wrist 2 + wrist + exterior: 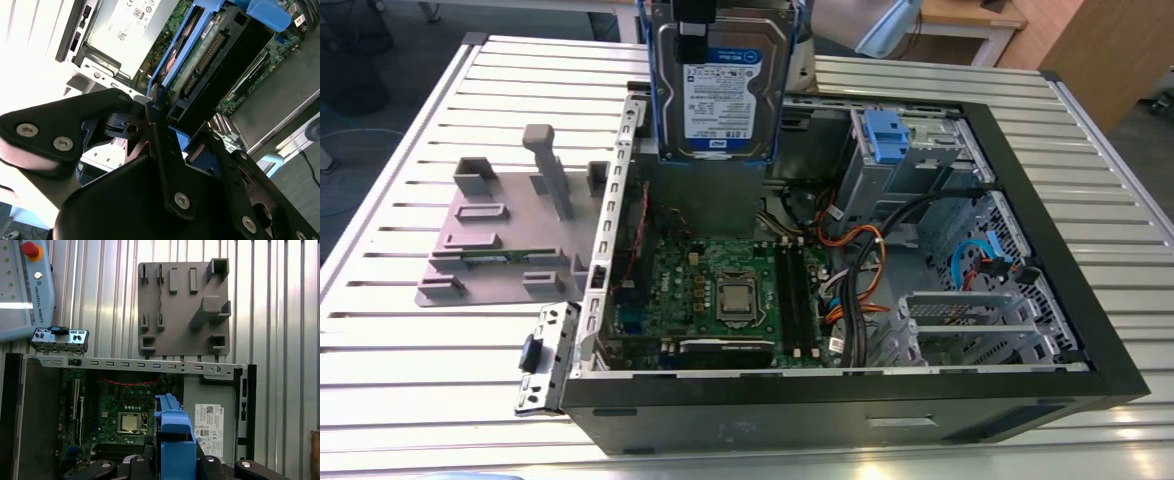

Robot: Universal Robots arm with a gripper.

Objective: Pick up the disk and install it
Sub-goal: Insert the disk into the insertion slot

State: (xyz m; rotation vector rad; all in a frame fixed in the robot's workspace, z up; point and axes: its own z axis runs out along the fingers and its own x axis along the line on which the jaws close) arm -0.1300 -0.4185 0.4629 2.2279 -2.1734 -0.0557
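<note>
The gripper point(186, 117) is holding the disk point(718, 85) upright, its fingers point(161, 135) clamping the blue bracket point(174, 432). In the exterior view the disk is hanging at twelve o'clock over the open computer case point(854, 405), which is sitting on the slatted worktop point(400, 380). A grey fixture plate point(500, 235) is lying at nine o'clock.

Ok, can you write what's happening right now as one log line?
gripper: shut on the disk | disk: upright, in the air over the open computer | installed: not yet
</note>
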